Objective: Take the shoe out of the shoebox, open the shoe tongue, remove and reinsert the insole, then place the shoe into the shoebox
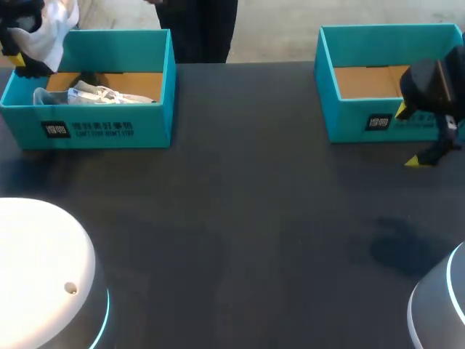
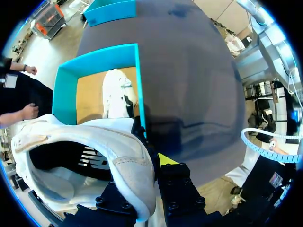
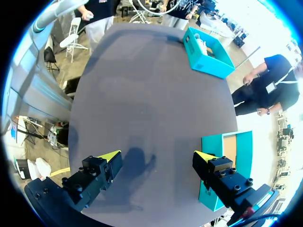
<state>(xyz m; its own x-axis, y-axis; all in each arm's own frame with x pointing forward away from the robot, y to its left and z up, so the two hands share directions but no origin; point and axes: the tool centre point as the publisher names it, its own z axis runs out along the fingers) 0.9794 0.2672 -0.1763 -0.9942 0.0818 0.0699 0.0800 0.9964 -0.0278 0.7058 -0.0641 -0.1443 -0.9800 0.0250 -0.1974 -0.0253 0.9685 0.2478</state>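
Note:
My left gripper hangs above the far left corner of the left teal shoebox, shut on a white shoe. In the left wrist view the fingers clamp the white shoe by its side wall, its dark opening facing the camera. Under it stands the left shoebox, with a second white shoe lying inside; the head view shows that shoe too. My right gripper stands open in front of the right teal shoebox, nothing between its fingers.
The right shoebox shows a bare cardboard floor and sits just beside my right gripper. The dark table stretches between the two boxes. A person stands behind the table's far edge, not touching it.

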